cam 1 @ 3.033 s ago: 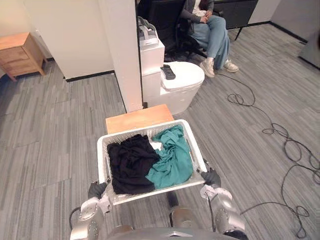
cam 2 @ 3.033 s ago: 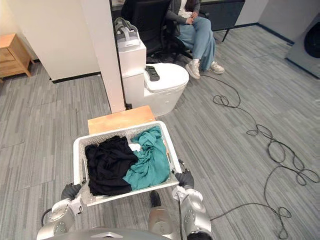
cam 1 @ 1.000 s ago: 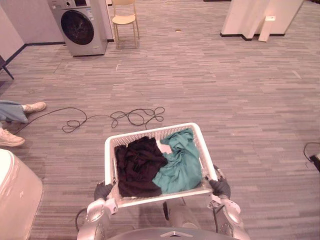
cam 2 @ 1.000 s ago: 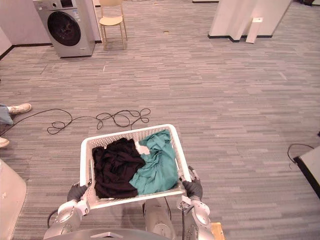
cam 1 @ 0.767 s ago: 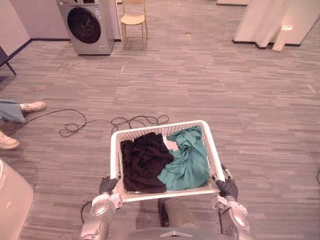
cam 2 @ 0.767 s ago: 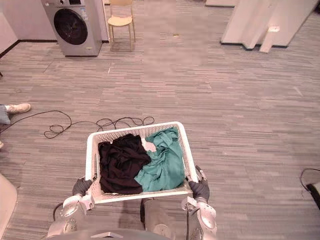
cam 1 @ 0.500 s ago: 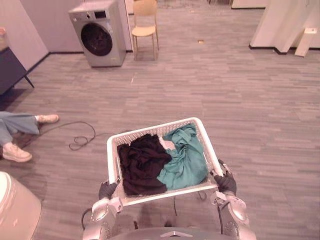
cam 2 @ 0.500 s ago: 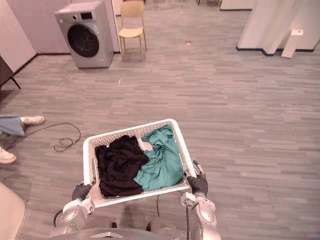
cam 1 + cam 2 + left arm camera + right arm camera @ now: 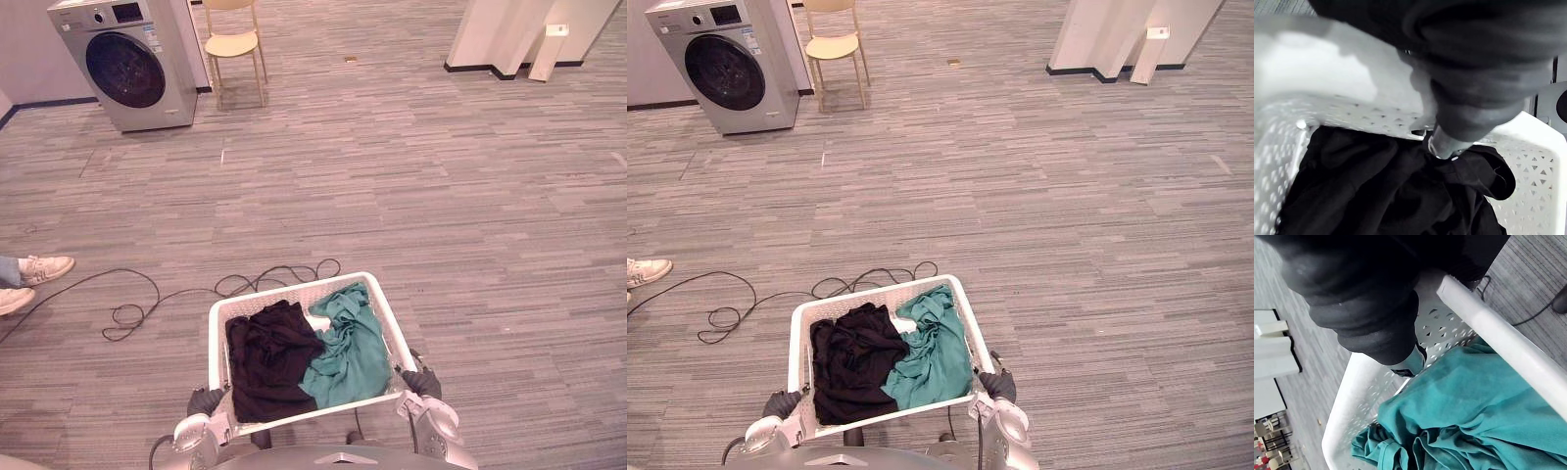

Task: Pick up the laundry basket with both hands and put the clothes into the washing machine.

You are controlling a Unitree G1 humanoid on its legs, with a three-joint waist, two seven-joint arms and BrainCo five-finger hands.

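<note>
Laundry basket (image 9: 294,286) held up off the floor, the washing machine (image 9: 122,64) well apart at the far left.
The left hand (image 9: 206,401) and right hand (image 9: 419,382) each clamp a near corner of the rim. A silver fingertip (image 9: 1442,146) hooks inside the wall, and the rest is hidden under rim and dark cover. Black clothes (image 9: 269,357) and a teal garment (image 9: 348,352) lie inside. A person's shoes (image 9: 37,267) are cut off at the left edge.

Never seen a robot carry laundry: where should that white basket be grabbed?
The basket rim at the near corners, left robot hand and right robot hand each from its own side: it is wide and loaded, so that likely keeps it level.
</note>
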